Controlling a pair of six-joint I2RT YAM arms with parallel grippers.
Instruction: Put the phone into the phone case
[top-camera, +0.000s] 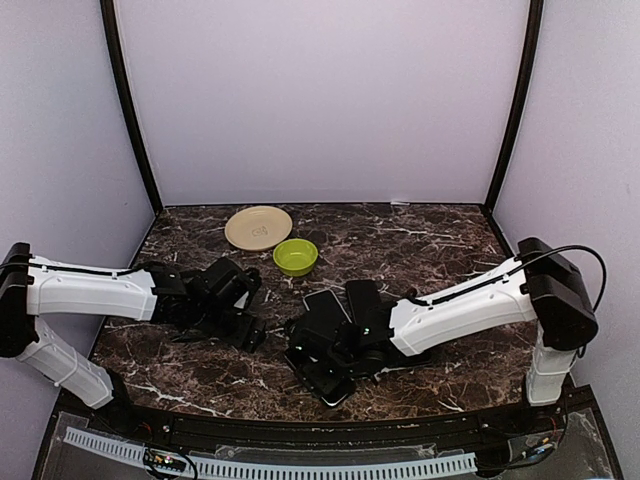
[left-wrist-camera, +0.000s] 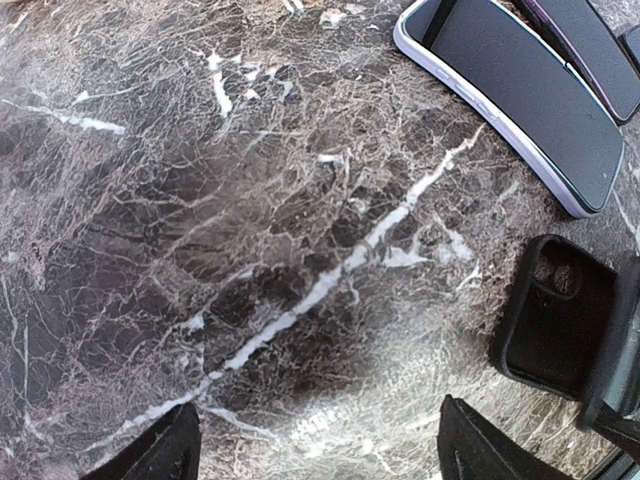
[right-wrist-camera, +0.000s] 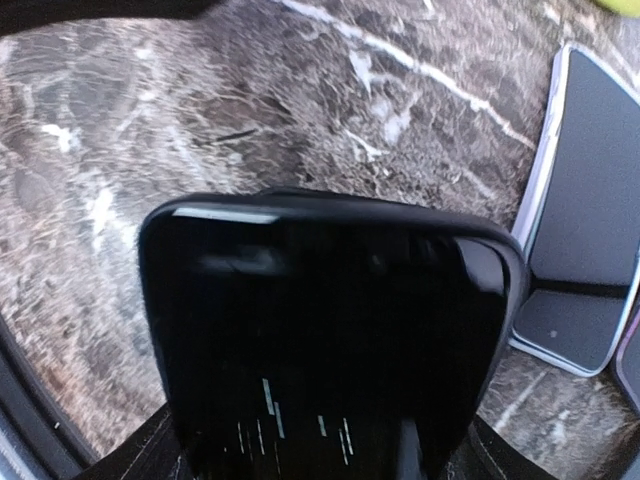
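My right gripper (right-wrist-camera: 320, 450) is shut on a black phone (right-wrist-camera: 320, 330). Its glossy dark screen fills the right wrist view, tilted up off the table. In the top view this gripper (top-camera: 315, 352) is at the table's middle front. A lavender-edged phone lies flat to its right with its dark screen up. This phone also shows in the left wrist view (left-wrist-camera: 520, 100) and in the top view (top-camera: 323, 300). My left gripper (left-wrist-camera: 315, 455) is open and empty over bare marble, left of the lavender-edged phone; in the top view it (top-camera: 240, 325) is left of centre.
A tan plate (top-camera: 258, 227) and a green bowl (top-camera: 295, 256) stand at the back. Another dark phone with a purple edge (left-wrist-camera: 590, 45) lies beside the lavender-edged one. A black shell with a camera hole (left-wrist-camera: 555, 320) shows near the right gripper. The dark marble table (top-camera: 450, 250) has a raised front edge.
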